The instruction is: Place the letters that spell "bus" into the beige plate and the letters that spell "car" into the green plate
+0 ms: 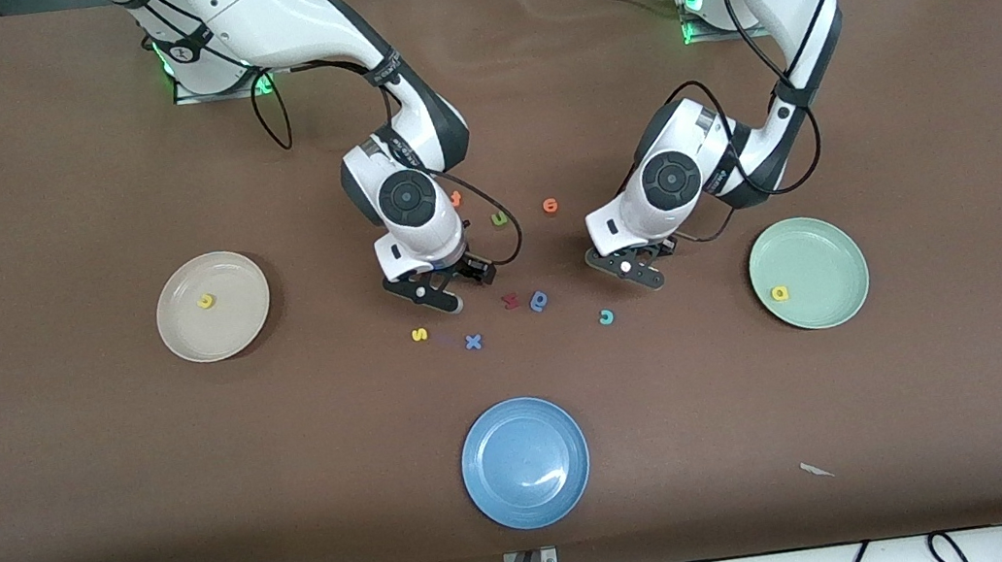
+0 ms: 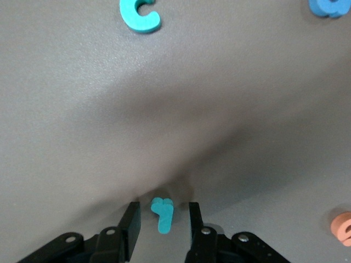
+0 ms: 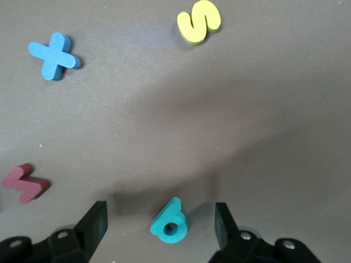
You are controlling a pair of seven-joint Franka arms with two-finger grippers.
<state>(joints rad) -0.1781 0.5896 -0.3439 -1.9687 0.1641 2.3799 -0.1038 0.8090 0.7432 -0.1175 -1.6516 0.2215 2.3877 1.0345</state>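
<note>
My left gripper point(image 2: 163, 207) is low over the table, open, with the small teal r point(image 2: 163, 217) lying between its fingers point(image 2: 130, 220), a gap on each side. The teal c point(image 2: 140, 13) lies just past it point(image 1: 605, 316). My right gripper point(image 3: 159, 207) is open wide around the teal b point(image 3: 170, 222) on the table. The yellow s point(image 3: 198, 21) lies close by point(image 1: 418, 334). A yellow u point(image 1: 206, 301) rests in the beige plate point(image 1: 241, 313), a yellow a point(image 1: 780, 292) in the green plate point(image 1: 826, 255). In the front view the grippers point(image 1: 642, 271) point(image 1: 444, 294) hide r and b.
A blue x point(image 1: 473, 342), a maroon z point(image 1: 511, 300) and a darker blue rounded letter point(image 1: 539, 300) lie between the grippers. A green u point(image 1: 500, 218) and orange letters point(image 1: 550, 205) lie nearer the bases. A blue plate point(image 1: 525, 462) sits nearest the front camera.
</note>
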